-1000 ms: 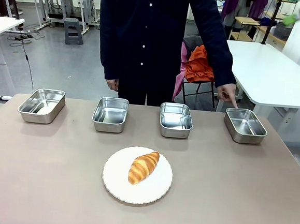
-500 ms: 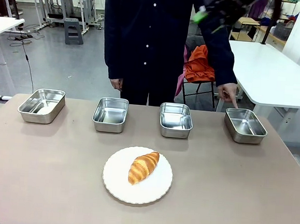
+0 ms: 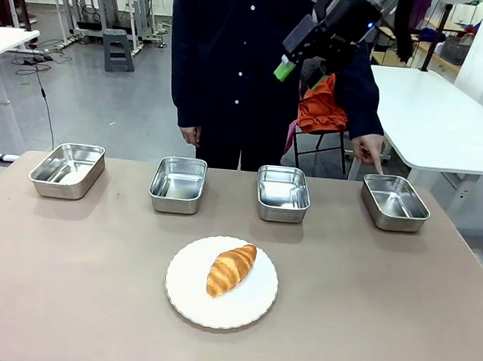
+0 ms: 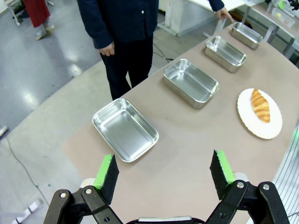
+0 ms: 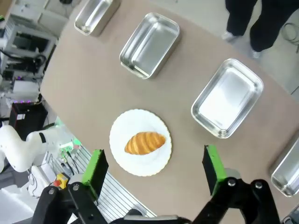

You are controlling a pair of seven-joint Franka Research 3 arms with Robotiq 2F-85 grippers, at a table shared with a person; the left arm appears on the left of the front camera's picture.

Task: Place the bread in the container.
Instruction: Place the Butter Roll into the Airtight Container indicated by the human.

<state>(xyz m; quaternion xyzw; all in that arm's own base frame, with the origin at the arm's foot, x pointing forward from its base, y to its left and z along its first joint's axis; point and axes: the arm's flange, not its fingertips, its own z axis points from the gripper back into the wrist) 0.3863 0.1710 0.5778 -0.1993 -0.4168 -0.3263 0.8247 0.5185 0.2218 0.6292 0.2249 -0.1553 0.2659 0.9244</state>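
The left gripper [image 4: 163,170] hangs high off the robot's left end of the table [image 4: 187,144], its green-padded fingers spread wide and holding nothing. Just ahead of its fingertips lies the first shallow rectangular stainless-steel pan [image 4: 124,129], with the row of like pans running away from it. The second steel pan [image 3: 178,184] and third steel pan [image 3: 283,193] stand side by side, and on the robot's side of the gap between them sits the round white scallop-edged plate [image 3: 184,297]. It carries the bread, a golden-brown croissant with paler ridged stripes [image 3: 231,269], lying slantwise at its middle, untouched. The right gripper [image 3: 300,70] hovers well above the third steel pan, in front of the person [image 3: 235,54], tilted down toward the table. Its fingers are likewise wide apart and empty. In its wrist view the croissant [image 5: 145,142] shows below and almost midway between them, which I read as lining up for a descent onto it. Farthest right, the person's hand [image 3: 368,150] points one finger down at the far rim of the fourth steel pan [image 3: 395,202], so I judge this to be the container meant; it lies off to the right gripper's right and far below it. All four pans stand open side up, ready to receive. No brand, label or writing can be read on pans, plate or grippers.
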